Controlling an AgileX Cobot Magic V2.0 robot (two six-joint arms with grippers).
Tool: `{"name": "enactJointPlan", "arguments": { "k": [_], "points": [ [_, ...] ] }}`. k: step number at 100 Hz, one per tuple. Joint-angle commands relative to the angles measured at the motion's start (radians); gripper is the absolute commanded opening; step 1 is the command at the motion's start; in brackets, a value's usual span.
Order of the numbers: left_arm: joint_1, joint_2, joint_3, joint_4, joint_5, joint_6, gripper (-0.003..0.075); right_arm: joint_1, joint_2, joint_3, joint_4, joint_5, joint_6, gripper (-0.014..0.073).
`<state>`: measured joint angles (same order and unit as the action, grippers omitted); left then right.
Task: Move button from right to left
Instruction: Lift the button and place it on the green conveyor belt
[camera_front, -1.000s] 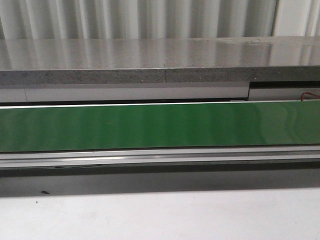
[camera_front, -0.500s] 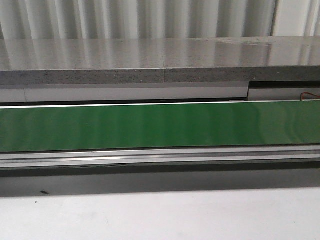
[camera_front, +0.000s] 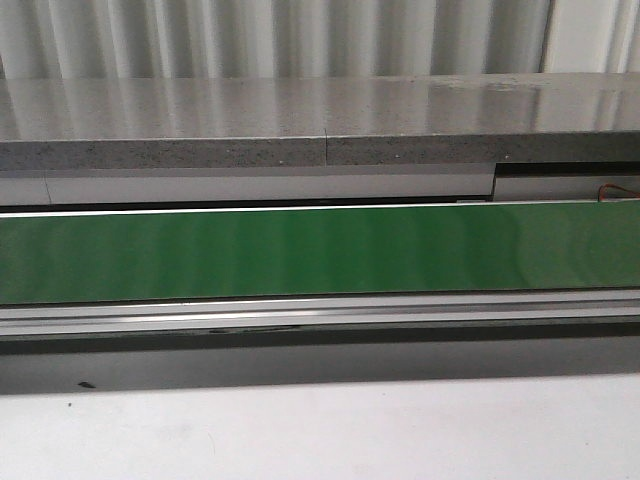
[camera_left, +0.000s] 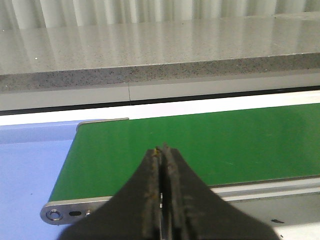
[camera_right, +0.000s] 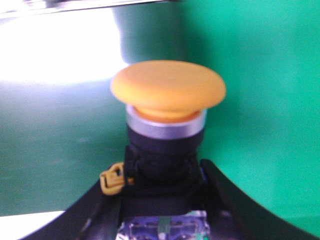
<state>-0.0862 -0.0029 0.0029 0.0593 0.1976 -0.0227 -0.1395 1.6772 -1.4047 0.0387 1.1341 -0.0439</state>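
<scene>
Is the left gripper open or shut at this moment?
Shut. In the left wrist view the left gripper has its two black fingers pressed together, nothing between them, in front of the green belt.

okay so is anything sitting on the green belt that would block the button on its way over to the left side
Nothing visible. The right gripper is closed on the button above the green belt, and the front view shows the belt bare along its whole visible length. The left gripper is shut in front of the belt's left end, holding nothing.

Three views (shared: green belt (camera_front: 320, 255))
</scene>
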Motion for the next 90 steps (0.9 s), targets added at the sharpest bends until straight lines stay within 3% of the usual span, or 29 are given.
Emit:
{"name": "enactJointPlan", "arguments": {
  "k": [1, 23, 44, 51, 70, 90],
  "points": [
    [0.001, -0.032, 0.04, 0.0, -0.079, -0.007, -0.0021, 0.077, -0.043, -0.026, 0.005, -0.003, 0.054, 0.0216],
    [0.001, -0.032, 0.04, 0.0, -0.079, -0.007, -0.002, 0.243, -0.025, -0.025, 0.005, -0.029, 0.126, 0.0216],
    [0.001, -0.032, 0.04, 0.0, -0.079, -0.007, -0.0021, 0.264, 0.061, -0.025, 0.005, -0.028, 0.155, 0.023],
    [0.001, -0.032, 0.04, 0.0, -0.079, -0.007, -0.002, 0.264, 0.075, -0.025, 0.005, -0.037, 0.158, 0.0289],
    [0.001, -0.032, 0.04, 0.0, -0.079, -0.007, -0.002, 0.264, 0.072, -0.026, 0.009, -0.057, 0.158, 0.058],
    [0.001, -0.032, 0.04, 0.0, -0.079, -0.007, -0.0021, 0.277, 0.038, -0.025, 0.03, -0.068, 0.154, 0.0594]
  ]
}}
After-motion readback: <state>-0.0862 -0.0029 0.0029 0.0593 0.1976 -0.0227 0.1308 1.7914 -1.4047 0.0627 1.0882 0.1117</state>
